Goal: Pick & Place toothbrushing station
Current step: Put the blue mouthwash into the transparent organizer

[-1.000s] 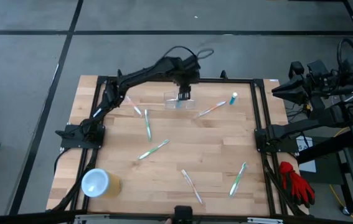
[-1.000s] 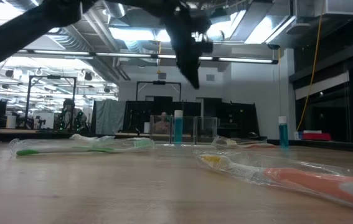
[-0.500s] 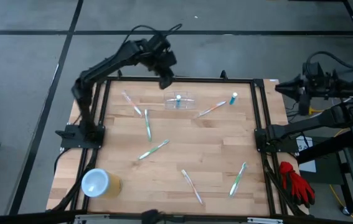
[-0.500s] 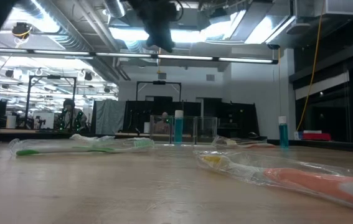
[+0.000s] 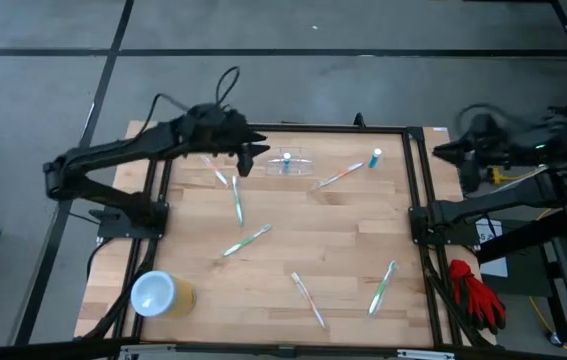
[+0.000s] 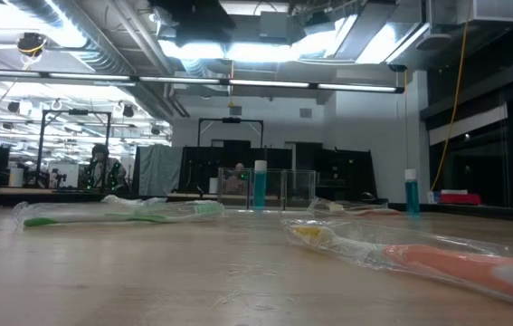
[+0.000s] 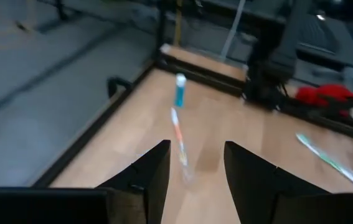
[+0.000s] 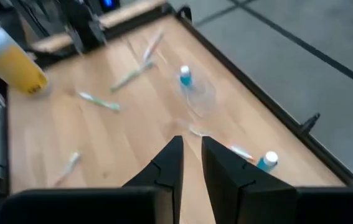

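A: Item one, the left hand. What did you record?

B: I logged it held above the tabletop, near the far rail. Its fingers stood apart, released, with nothing between them.

A: Item two, the toothbrushing station?

B: It sat on the tabletop just beside the left hand, on the side toward the right arm, not touched by it. It was a clear holder with a blue tube upright inside. From the right wrist I saw it out ahead of that arm's fingers, well apart from them.

A: Item three, the right hand?

B: I noted it off the tabletop's right edge, moving. Its fingers were nearly together, with only a thin gap and nothing gripped.

A: Loose stock?

B: A second blue tube stood further beyond the station from the left hand. Several wrapped toothbrushes, including one lying mid-tabletop, were scattered about. A yellow cup lay at the near left corner, well apart from both hands. Red gloves lay off the tabletop on the right.
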Action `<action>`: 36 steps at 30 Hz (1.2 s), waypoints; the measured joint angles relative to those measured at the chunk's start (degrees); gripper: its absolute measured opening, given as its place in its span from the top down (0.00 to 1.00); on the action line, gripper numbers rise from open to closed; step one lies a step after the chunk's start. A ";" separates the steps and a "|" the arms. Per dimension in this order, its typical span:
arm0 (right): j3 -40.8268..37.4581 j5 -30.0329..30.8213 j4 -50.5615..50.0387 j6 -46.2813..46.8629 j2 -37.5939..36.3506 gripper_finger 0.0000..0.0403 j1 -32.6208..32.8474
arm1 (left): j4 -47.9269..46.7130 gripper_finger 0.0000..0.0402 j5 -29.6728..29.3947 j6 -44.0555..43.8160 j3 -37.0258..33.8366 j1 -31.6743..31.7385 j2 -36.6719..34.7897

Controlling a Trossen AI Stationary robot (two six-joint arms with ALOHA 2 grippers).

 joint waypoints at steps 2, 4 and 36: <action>-3.57 0.22 1.46 -1.92 -0.02 0.85 -0.02 | -0.36 0.64 -6.10 0.61 -0.83 -2.83 -1.47; -6.84 4.44 3.05 -4.24 0.00 0.85 -0.12 | -0.84 0.64 -10.78 1.27 -1.46 -4.89 -2.05; -32.19 -26.38 31.80 -14.91 19.64 0.85 -52.03 | -1.90 0.64 -12.14 3.88 -1.48 -5.30 -3.78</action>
